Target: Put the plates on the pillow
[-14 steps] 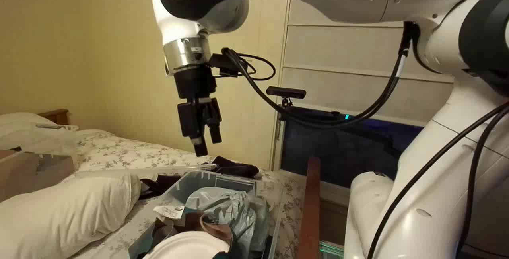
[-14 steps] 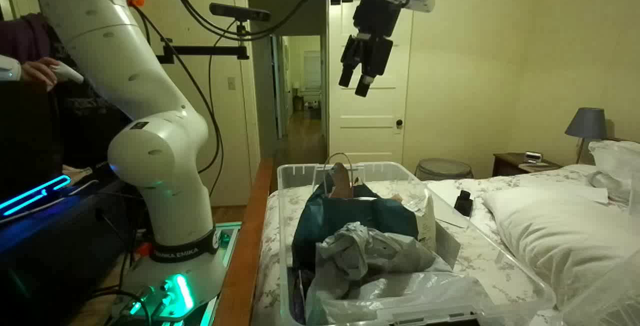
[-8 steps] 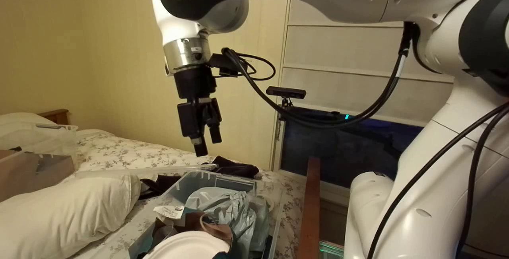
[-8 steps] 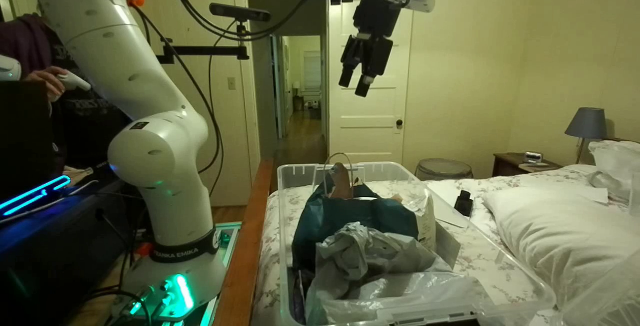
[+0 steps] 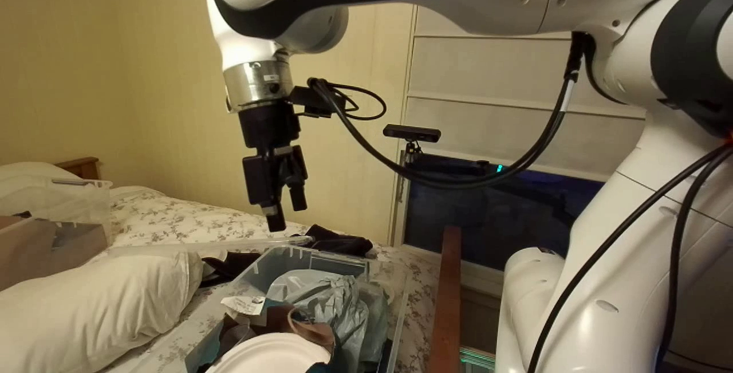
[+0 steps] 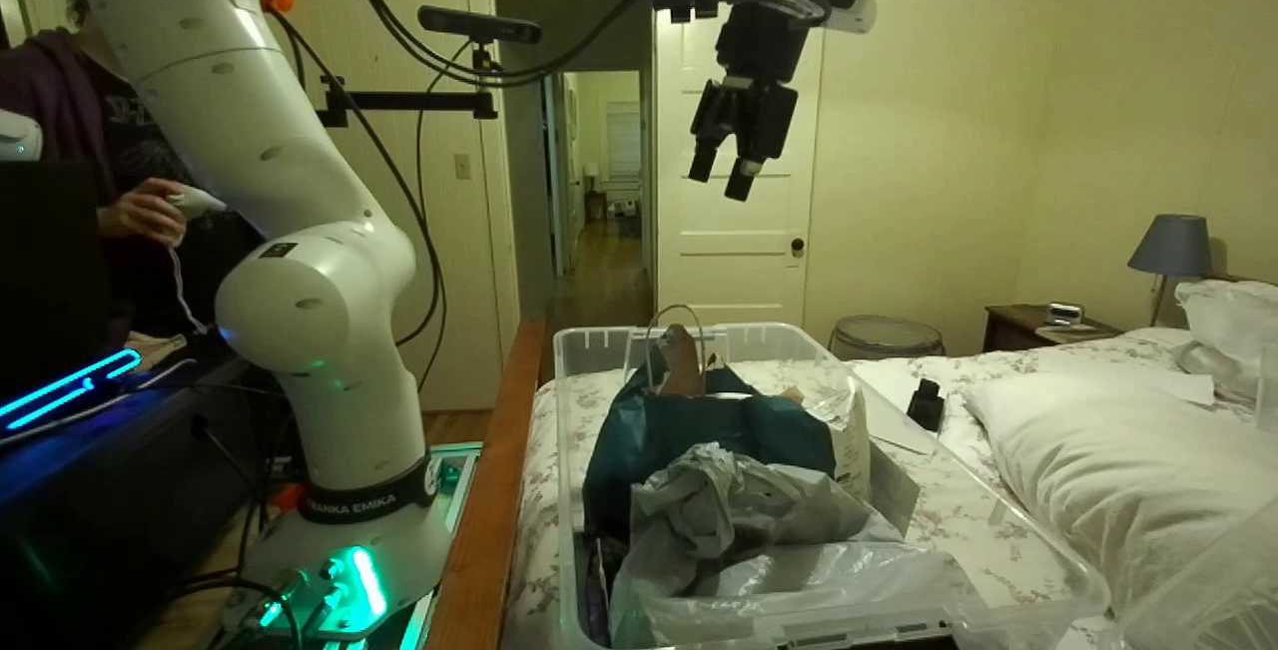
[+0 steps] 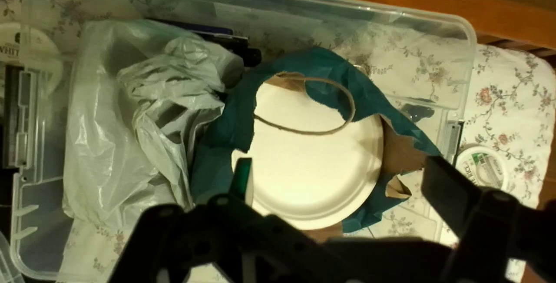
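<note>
The plates [image 7: 304,165] are a cream-white round stack inside a torn teal paper bag. In an exterior view the plates [image 5: 275,353] show at the bottom edge; in the exterior view across from it the bag mostly hides them. A brown handle loop crosses them in the wrist view. The plump white pillow [image 5: 103,304] lies on the bed beside the bin; it also shows at the right [image 6: 1128,460]. My gripper [image 5: 287,211] is open and empty, high above the bin [image 6: 721,171]. In the wrist view its fingers [image 7: 341,183] stand wide apart over the plates' lower right part.
The teal bag [image 6: 739,430] and a grey plastic bag [image 7: 143,122] lie in a clear plastic bin [image 7: 469,57] with raised walls. A wooden rail [image 5: 449,304] runs between bin and robot base. A round tub [image 7: 482,168] lies outside the bin. A person [image 6: 150,216] stands behind the arm.
The arm has moved slightly outward from its base and a little down in the last half second. The gripper stays open. The plates, bin and pillow have not moved. The person's hand has shifted.
</note>
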Motion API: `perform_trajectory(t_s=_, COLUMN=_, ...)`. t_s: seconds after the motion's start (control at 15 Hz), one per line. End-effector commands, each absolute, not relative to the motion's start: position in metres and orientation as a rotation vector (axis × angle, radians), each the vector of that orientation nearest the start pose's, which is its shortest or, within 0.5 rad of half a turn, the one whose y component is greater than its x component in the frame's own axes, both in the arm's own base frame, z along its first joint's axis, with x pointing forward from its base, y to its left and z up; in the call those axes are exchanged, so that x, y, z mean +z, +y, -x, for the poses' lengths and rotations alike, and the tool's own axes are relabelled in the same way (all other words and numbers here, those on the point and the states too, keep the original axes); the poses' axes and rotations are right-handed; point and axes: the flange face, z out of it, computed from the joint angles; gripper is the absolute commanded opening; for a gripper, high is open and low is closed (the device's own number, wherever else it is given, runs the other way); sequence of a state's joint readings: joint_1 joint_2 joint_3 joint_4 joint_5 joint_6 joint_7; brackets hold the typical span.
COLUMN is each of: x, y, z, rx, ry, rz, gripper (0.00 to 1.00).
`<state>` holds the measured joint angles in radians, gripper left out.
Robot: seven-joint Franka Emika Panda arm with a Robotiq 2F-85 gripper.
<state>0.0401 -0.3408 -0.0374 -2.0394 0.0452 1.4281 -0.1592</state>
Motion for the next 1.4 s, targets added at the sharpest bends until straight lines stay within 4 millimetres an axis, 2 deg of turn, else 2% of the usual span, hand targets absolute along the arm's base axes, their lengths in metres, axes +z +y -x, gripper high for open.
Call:
perform_trajectory(t_s=0.0, x=0.541, y=0.018, z=-0.458, rx=0.353, ry=-0.371, rz=3.077, gripper=1.00)
perform_trajectory(t_s=0.13, x=0.525, y=0.016, z=-0.474, rx=0.287, ry=-0.413, rz=3.134, gripper=1.00)
perform_trajectory(t_s=0.27, x=0.502, y=0.011, z=-0.485, rx=0.327, ry=-0.542, rz=3.127, gripper=1.00)
perform_trajectory(t_s=0.47, x=0.468, y=0.000, z=-0.495, rx=0.376, ry=-0.729, rz=3.065, gripper=1.00)
perform_trajectory(t_s=0.73, x=0.426, y=0.000, z=-0.504, rx=0.335, ry=-0.909, rz=2.922, gripper=1.00)
perform_trajectory(t_s=1.0, x=0.384, y=0.004, z=-0.500, rx=0.342, ry=-0.903, rz=2.785, gripper=1.00)
perform_trajectory(t_s=1.33, x=0.351, y=0.000, z=-0.487, rx=0.399, ry=-0.807, rz=2.685, gripper=1.00)
